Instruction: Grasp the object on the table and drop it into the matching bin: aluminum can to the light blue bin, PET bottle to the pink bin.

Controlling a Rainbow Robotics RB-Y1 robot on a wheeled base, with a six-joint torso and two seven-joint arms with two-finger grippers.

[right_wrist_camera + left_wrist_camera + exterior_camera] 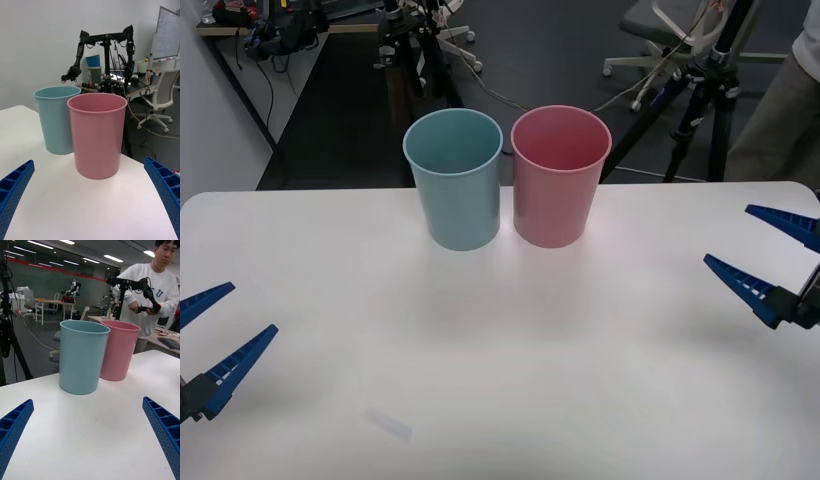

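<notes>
The light blue bin (pixel 452 180) and the pink bin (pixel 560 178) stand upright side by side, almost touching, at the far middle of the white table (pixel 500 340). The light blue one is on the left. The object, an aluminum can or PET bottle, is out of view. My left gripper (pixel 254 308) hovers open at the near left with nothing between its fingers. Open and empty too, my right gripper (pixel 727 233) hangs at the right edge. The right wrist view has the pink bin (pixel 98 138) nearer than the light blue bin (pixel 56 120). The left wrist view has the light blue bin (pixel 82 356) nearer than the pink bin (pixel 120 352).
Beyond the table's far edge stand black tripods (pixel 705 110) and an office chair (pixel 660 30) on a dark floor. A faint pale mark (pixel 390 425) lies on the tabletop near the front. Wide bare tabletop spreads between the bins and both grippers.
</notes>
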